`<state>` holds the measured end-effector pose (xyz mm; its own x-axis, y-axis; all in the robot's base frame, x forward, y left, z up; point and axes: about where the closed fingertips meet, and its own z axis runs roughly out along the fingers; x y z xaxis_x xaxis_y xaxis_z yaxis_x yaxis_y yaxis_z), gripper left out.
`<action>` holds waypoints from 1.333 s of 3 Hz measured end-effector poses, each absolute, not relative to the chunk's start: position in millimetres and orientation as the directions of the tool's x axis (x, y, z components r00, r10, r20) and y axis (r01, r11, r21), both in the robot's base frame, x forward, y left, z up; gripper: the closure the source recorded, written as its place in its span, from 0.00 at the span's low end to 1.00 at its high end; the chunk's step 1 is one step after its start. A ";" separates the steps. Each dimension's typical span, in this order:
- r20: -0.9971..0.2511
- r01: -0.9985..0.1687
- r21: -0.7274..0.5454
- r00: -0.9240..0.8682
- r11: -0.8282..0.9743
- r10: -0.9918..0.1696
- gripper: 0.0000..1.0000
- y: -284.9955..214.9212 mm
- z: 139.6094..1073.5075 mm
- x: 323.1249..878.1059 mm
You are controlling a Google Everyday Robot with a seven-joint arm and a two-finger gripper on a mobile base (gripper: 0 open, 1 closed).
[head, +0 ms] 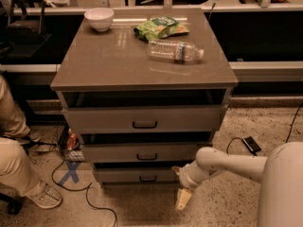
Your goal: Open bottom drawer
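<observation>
Gripper: the gripper (182, 198) hangs low at the cabinet's (221, 111) front right corner, its pale tip pointing down toward the floor (236, 207).
Gripper state: it is spread fully open.
Gripper and drawer: it is just beside the right end of the bottom drawer (123, 175), clear of the handle (147, 178); whether it touches the drawer front cannot be told.
Arm: the white arm (227, 162) comes in from the right of the cabinet and bends down to the gripper, with a large rounded white part at the lower right edge of the view.
Bottom drawer: the lowest of the cabinet's three grey fronts and the narrowest one, just above the floor, its small black loop handle at the middle.
Middle drawer: the middle drawer (142, 152) is directly above it, with a dark gap between the two fronts.
Top drawer: the top drawer (142, 118) is the widest front, with a dark gap under the cabinet's top.
On the cabinet: a white bowl (99, 19) at the back left, a green bag (160, 28) at the back middle, and a clear bottle (175, 50) lying on its side in front of the bag.
Left of the cabinet: a person's leg (16, 171) in tan trousers, a pale shoe (45, 196), a blue cross (71, 171) on the floor and a black cable (97, 205).
Right of the cabinet: a small black device (251, 144) lies on the floor (a cord runs from it).
</observation>
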<state>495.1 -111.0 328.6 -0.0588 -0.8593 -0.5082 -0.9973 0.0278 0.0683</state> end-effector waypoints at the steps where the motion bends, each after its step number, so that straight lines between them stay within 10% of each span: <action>1: -0.489 -0.999 -0.017 0.043 -0.040 -0.871 0.00 -109.4 304.8 513.1; 4: -0.492 -0.984 -0.127 0.174 -0.127 -0.853 0.00 -101.3 242.2 565.8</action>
